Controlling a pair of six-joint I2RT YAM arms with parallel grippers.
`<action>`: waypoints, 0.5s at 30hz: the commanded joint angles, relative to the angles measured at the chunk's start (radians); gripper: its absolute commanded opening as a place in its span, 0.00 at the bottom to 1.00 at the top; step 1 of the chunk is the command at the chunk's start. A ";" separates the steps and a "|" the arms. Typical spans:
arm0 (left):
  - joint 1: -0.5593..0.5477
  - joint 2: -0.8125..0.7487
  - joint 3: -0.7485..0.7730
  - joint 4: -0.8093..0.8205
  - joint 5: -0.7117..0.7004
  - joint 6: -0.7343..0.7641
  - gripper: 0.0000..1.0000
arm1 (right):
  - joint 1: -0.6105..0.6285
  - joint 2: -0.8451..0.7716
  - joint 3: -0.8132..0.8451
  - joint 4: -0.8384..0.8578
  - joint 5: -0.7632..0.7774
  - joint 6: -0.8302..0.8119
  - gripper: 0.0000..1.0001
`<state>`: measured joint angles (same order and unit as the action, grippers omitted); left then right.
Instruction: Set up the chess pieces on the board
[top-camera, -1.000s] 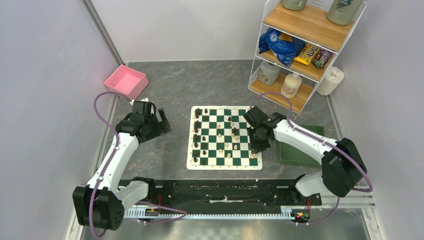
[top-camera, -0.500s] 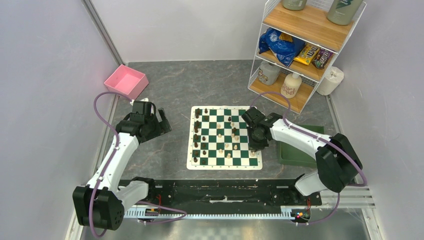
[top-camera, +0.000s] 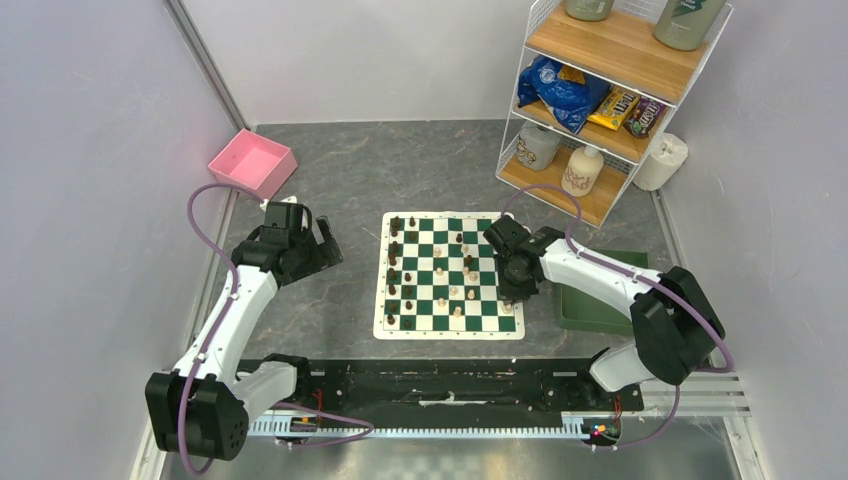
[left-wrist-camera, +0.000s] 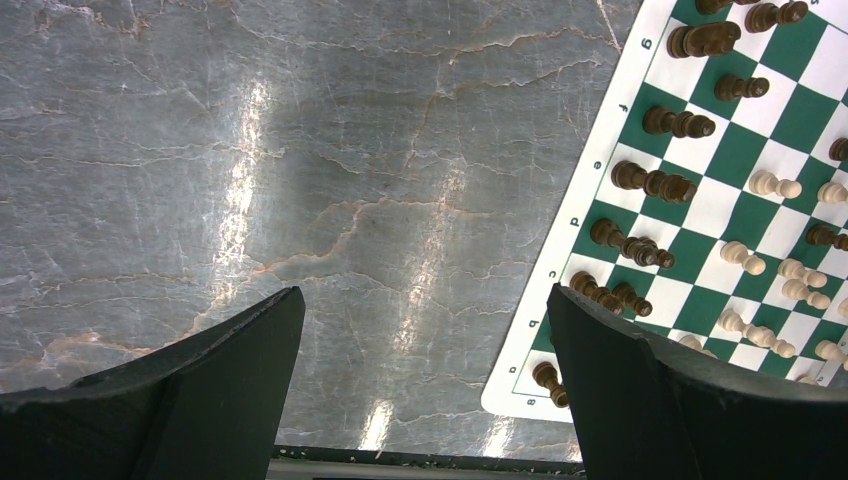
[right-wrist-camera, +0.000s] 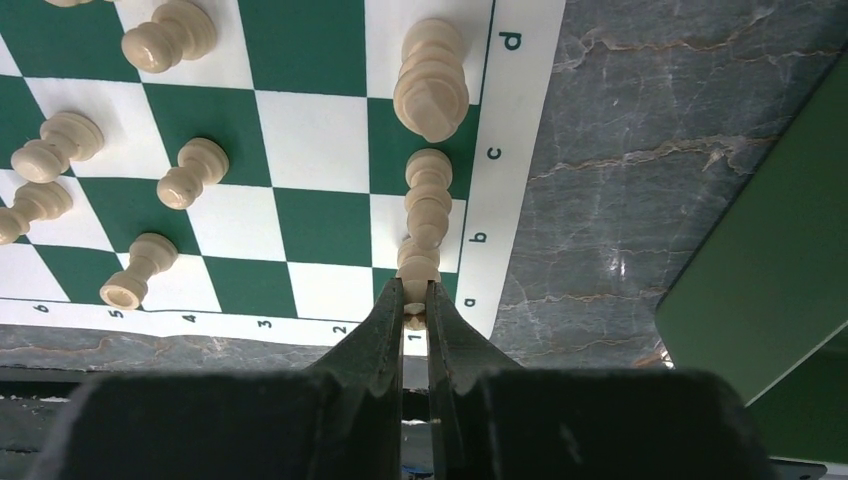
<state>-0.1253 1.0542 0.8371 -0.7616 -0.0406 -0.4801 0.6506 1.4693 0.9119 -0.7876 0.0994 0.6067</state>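
The board (top-camera: 380, 325) lies mid-table, a green and white checked mat with a pale border. Dark chess pieces (left-wrist-camera: 652, 182) stand along its left columns, and cream ones (top-camera: 456, 292) are scattered over the middle and right. My right gripper (right-wrist-camera: 414, 292) is shut on a small cream piece (right-wrist-camera: 418, 262) at the board's right edge, one square beyond the near corner square. Just beyond it along that edge stand two more cream pieces (right-wrist-camera: 428, 195), the farther one taller (right-wrist-camera: 432, 85). My left gripper (left-wrist-camera: 425, 295) hangs open over bare table left of the board (left-wrist-camera: 575, 215), holding nothing.
A green tray (top-camera: 600, 300) lies right of the board, close to my right arm. A pink bin (top-camera: 253, 162) sits at the back left. A wire shelf (top-camera: 600, 100) with bottles and snack bags stands at the back right, a white roll (top-camera: 660, 160) beside it.
My right arm has shifted slightly left, further over the board's right edge, gripper still shut. The left arm has not moved.
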 joint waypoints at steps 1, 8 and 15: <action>0.006 0.002 0.037 0.007 0.022 0.020 0.98 | 0.003 0.002 -0.001 0.001 0.035 0.013 0.09; 0.006 0.001 0.037 0.007 0.019 0.021 0.99 | 0.003 0.019 -0.001 0.016 0.033 0.011 0.12; 0.006 0.000 0.036 0.007 0.019 0.021 0.99 | 0.003 0.008 -0.010 0.017 0.026 0.009 0.19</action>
<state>-0.1253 1.0542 0.8371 -0.7616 -0.0410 -0.4801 0.6506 1.4845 0.9108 -0.7811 0.1104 0.6064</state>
